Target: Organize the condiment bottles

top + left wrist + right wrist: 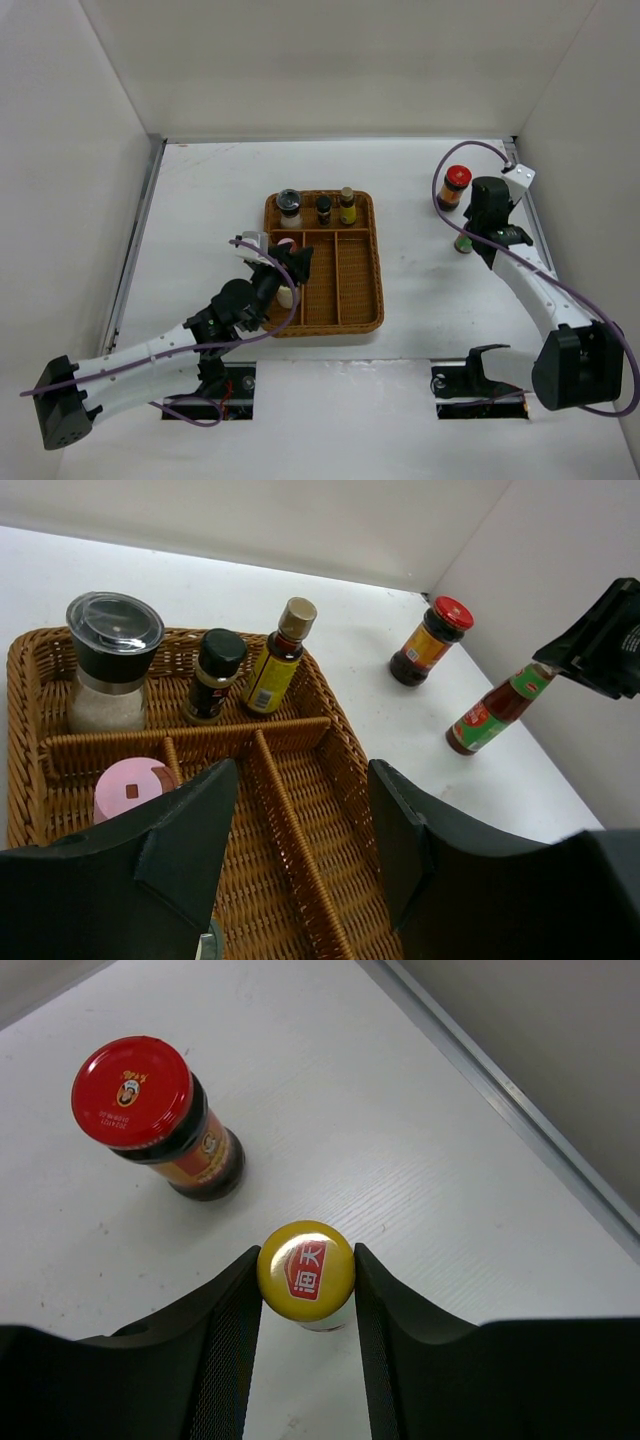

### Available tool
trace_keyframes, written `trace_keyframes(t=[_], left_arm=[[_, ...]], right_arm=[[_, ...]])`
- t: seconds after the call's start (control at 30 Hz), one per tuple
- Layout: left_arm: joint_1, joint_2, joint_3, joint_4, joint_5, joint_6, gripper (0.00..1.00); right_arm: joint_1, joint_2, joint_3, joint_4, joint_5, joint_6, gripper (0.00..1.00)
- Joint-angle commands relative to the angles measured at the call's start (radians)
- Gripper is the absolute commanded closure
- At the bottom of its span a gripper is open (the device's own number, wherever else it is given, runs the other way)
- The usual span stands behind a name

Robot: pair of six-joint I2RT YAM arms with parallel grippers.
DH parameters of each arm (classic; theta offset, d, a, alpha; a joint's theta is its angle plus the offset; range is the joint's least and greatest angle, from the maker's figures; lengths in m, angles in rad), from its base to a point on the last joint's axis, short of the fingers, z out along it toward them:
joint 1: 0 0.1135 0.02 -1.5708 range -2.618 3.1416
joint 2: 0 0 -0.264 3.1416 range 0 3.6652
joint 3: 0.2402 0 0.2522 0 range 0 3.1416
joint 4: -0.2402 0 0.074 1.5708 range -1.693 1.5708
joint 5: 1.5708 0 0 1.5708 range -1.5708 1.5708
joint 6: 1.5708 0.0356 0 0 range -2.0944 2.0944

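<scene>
My right gripper is shut on the yellow cap of the green-red bottle, which stands on the table at the right. The red-lidded dark jar stands just beyond it. My left gripper is open and empty above the wicker tray's front compartments. In the tray's back row stand the grey-lidded jar, a slim dark bottle and a slim yellow-labelled bottle. A pink-capped bottle sits in the left front compartment. A pale-capped bottle shows under the left wrist.
The brown wicker divided tray lies mid-table. White walls enclose the table at the back and on both sides. A metal rail runs along the right edge close to the right gripper. The red-lidded jar also shows in the top view.
</scene>
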Motion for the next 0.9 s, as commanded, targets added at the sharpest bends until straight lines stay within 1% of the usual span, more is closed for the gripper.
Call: trace_keyframes(t=[0.0,0.17,0.37,0.47,0.6,0.7,0.87], left_arm=[[0.004,0.001,-0.008,0.052,0.002,0.011,0.46],[0.004,0.005,-0.008,0.052,0.002,0.011,0.46],[0.007,0.009,-0.007,0.052,0.002,0.012,0.46],[0.009,0.01,-0.005,0.052,0.002,0.012,0.46],[0.013,0.01,-0.005,0.052,-0.011,0.012,0.46],[0.019,0.002,-0.007,0.052,-0.028,0.012,0.46],[0.036,-0.025,-0.017,0.052,-0.066,0.012,0.46]], right_arm=[[-0.003,-0.022,0.047,0.062,0.03,-0.004,0.69],[0.003,-0.096,0.045,0.071,0.05,-0.011,0.72],[0.055,-0.188,0.045,0.056,0.081,-0.038,0.73],[0.103,-0.229,0.065,0.027,0.091,-0.05,0.74],[0.202,-0.26,0.119,-0.01,0.108,-0.073,0.74],[0.303,-0.269,0.169,-0.018,0.122,-0.097,0.74],[0.483,-0.229,0.264,-0.018,0.139,-0.125,0.74]])
